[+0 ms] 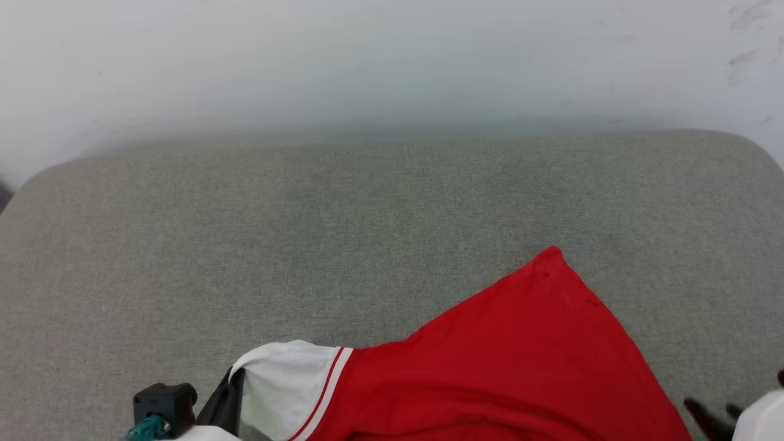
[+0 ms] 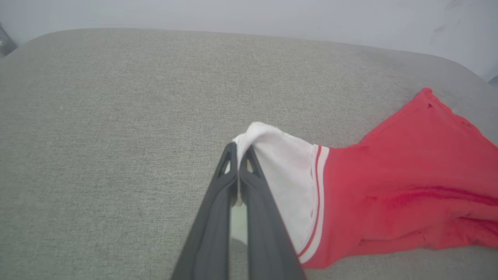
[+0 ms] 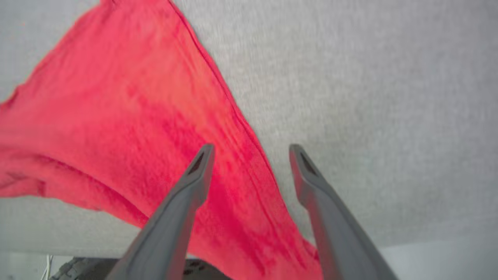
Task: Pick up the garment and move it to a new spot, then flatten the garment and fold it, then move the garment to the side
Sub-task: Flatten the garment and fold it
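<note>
Head view first: the jersey (image 1: 520,355) sits on the grey cushion (image 1: 306,214), down at the near edge and right of middle. The red body is spread out, with one corner poking away toward the white wall (image 1: 367,61). Its white sleeve (image 1: 282,380), with the red-and-white trim, sticks out to the left.

The left gripper (image 1: 231,392) is right at the tip of that sleeve. The left wrist view makes it obvious: both dark fingers are pressed together with a fold of the white sleeve pinched between them, and the sleeve end is bunched up at the tips. So it's fully closed on the sleeve, and the rest of the jersey trails off to the right across the cushion.

The right gripper (image 3: 252,149) is the opposite. In the right wrist view its fingers stand wide apart over the jersey's red edge with nothing clamped between them. The hem runs diagonally between the two fingers and carries on past the cushion's near edge at the bottom of that view. In the head view it's just a blurry dark shape at the lower right corner, beside the jersey.
</note>
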Available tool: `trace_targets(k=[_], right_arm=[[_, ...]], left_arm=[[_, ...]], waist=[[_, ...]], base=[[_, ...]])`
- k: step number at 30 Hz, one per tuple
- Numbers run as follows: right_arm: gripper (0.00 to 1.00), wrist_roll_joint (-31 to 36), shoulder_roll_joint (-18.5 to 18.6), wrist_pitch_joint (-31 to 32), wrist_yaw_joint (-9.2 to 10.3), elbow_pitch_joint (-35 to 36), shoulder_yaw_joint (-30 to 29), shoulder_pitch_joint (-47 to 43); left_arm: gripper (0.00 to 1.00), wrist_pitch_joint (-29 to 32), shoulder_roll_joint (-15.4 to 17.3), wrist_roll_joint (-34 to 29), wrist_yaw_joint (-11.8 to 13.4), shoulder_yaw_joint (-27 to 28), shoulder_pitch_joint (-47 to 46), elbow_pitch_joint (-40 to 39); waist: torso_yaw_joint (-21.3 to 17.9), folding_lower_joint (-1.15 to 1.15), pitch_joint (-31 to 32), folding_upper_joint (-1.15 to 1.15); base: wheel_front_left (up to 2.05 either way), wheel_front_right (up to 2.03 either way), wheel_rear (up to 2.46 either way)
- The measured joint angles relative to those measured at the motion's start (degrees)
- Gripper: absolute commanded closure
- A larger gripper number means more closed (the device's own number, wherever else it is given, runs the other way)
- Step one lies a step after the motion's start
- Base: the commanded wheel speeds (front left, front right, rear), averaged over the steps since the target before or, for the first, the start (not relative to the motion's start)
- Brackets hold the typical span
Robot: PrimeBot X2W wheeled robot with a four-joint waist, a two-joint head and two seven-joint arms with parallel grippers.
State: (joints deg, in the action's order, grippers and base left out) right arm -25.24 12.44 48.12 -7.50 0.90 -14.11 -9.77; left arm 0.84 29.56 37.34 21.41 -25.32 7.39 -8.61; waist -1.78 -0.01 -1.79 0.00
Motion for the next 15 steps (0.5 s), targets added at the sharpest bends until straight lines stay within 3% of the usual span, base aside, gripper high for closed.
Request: trace_targets(k=[5,8,11,15], right_arm=[[0.0,-1.09,-0.64,-13.88,0.0,0.34,-0.23,7.04],[0.0,-2.46,0.3,-19.19,0.0,-2.11,0.92,11.56],[0.0,-3.02,1.55,-20.11,0.0,-6.11,3.33,16.3],[0.0,-3.52,3.32,-15.44,0.0,-12.34,6.86,23.61]], left_arm=[[1.0,0.52,-0.18,-1.43,-0.01,-1.01,-2.18,-1.85],[1.0,0.86,-0.4,-2.03,-0.05,-1.48,-4.0,-3.21],[1.0,0.94,-0.77,-2.71,-0.24,-1.85,-5.9,-4.05],[1.0,0.89,-1.33,-3.22,-0.93,-2.27,-8.49,-4.71]], waist=[[1.02,0.01,-1.62,0.0],[1.79,0.01,-3.25,0.0],[2.64,0.01,-5.28,0.0],[3.99,0.02,-8.29,0.0]], base=[[0.0,0.0,0.0],[0.0,0.0,0.0],[0.0,0.0,0.0],[0.0,0.0,0.0]])
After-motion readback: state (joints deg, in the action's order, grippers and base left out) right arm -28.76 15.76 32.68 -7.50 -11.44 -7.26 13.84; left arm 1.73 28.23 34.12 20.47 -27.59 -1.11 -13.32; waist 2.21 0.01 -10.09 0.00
